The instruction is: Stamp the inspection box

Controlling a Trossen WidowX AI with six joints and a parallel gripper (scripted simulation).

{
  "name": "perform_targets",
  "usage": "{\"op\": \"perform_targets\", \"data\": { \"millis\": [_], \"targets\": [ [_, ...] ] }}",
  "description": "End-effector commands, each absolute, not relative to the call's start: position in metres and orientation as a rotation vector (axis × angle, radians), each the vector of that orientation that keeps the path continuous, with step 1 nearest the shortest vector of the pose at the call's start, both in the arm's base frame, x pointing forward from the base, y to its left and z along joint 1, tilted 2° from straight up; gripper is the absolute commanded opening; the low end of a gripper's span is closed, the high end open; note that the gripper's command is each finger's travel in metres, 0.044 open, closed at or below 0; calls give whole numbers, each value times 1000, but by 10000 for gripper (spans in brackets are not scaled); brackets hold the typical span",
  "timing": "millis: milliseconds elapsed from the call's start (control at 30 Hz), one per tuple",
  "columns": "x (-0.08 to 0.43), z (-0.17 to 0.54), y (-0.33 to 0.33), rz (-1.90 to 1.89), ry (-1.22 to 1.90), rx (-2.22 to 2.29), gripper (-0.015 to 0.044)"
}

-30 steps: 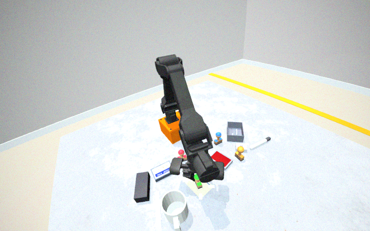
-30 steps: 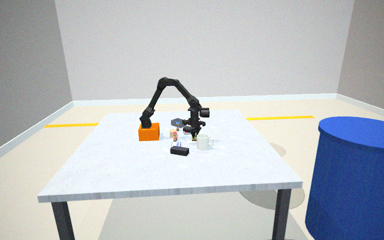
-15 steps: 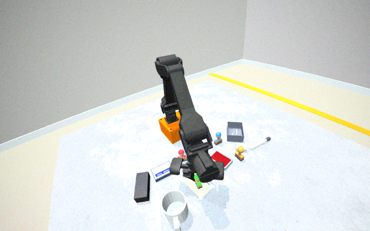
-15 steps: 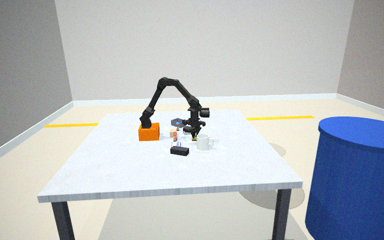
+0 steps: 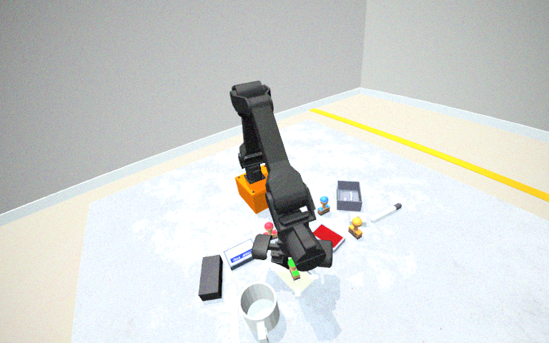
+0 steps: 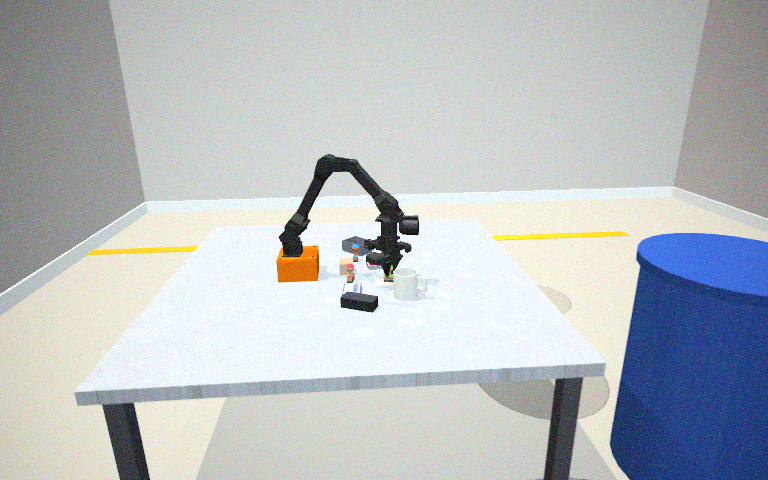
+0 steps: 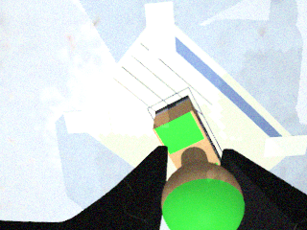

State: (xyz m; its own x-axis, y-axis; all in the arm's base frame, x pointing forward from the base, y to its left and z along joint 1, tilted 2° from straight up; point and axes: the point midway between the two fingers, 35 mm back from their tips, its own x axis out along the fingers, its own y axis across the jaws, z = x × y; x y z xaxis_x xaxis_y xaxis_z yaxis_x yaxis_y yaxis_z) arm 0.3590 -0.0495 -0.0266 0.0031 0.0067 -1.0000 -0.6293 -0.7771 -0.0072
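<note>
My gripper [image 5: 288, 261] [image 6: 390, 272] [image 7: 194, 156] is shut on the green stamp [image 5: 294, 270] [image 7: 179, 132], around its handle below the round knob. The stamp is upright, its base over the inspection box [image 7: 189, 88], whose thin outline shows around the base's far end and right side in the wrist view. I cannot tell whether its face touches the card. The cream card [image 5: 298, 288] [image 7: 115, 144] has a blue strip along one side and white pieces at its corners. Any print under the stamp is hidden. The red ink pad [image 5: 328, 236] lies beside my gripper in the top view.
A pink-red stamp [image 5: 269, 226], blue stamp [image 5: 324, 200] and yellow stamp [image 5: 356, 222] stand around the pad. A blue-labelled case [image 5: 241, 254], black block [image 5: 211, 276] and mug [image 5: 259, 303] [image 6: 405, 284] are near the card. A grey tray [image 5: 349, 206] and marker [image 5: 384, 213] lie farther back.
</note>
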Motion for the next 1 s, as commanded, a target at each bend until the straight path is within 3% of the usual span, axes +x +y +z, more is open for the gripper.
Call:
{"op": "perform_targets", "data": {
  "millis": [0,967],
  "targets": [
    [359,-24,-50,1826,639,-1831,0],
    [361,6,-50,1825,639,-1831,0]
  ]
}}
